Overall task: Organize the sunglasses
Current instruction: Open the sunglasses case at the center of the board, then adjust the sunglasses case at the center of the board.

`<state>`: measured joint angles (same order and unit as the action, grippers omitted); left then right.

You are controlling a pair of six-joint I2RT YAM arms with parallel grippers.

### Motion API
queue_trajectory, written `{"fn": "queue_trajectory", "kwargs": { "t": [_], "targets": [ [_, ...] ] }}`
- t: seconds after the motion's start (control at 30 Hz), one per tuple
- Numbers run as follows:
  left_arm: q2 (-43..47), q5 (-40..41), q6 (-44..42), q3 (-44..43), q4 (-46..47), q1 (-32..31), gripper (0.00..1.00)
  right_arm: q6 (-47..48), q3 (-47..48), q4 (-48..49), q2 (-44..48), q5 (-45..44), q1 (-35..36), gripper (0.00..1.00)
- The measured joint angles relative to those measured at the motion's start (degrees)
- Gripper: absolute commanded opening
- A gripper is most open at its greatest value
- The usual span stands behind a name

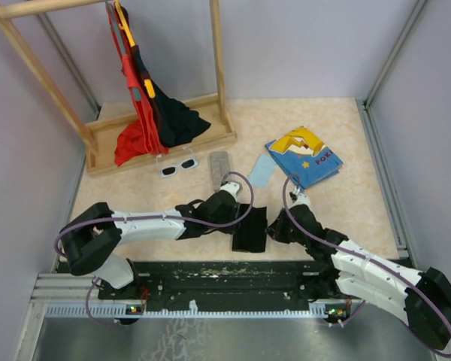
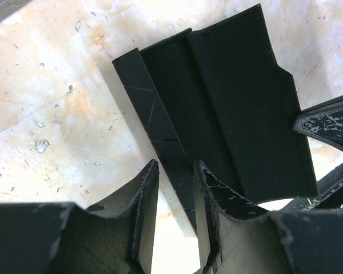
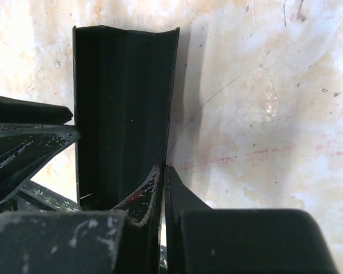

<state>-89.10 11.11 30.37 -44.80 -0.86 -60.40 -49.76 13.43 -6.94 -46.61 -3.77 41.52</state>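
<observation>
- Sunglasses (image 1: 179, 165): white frame, dark lenses. Lay on the bench (image 1: 346, 218) left of centre, just below the rack's base, well apart from both hands.
- Black case (image 1: 249, 228): opened out, lower centre, between the two hands.
- Left hand (image 1: 239, 212): fingers (image 2: 146, 194) stood narrowly parted either side of the black case's long side flap. One finger was against the flap and bench showed beside the other. Whether it was clamped could not be told.
- Right hand (image 1: 278, 225): closed, fingertips pinched on the black case's upright edge.
- Grey case (image 1: 219, 170): near the sunglasses, to their right.
- Cloth (image 1: 261, 171): light blue, right of the grey case, just beside a blue printed item (image 1: 304, 156).
- Rack (image 1: 218, 53): wooden, upper left, with red and black garments (image 1: 146, 113) hanging from it.
</observation>
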Motion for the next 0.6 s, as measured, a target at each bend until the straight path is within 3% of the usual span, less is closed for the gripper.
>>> {"fn": "queue_trajectory", "kwargs": {
  "t": [0.6],
  "targets": [
    [0.3, -0.2, -5.2, 0.3, 0.9, 0.0, 0.33, 0.2, -1.8, 1.7, -1.3, 2.1, 0.1, 0.05]
  ]
}}
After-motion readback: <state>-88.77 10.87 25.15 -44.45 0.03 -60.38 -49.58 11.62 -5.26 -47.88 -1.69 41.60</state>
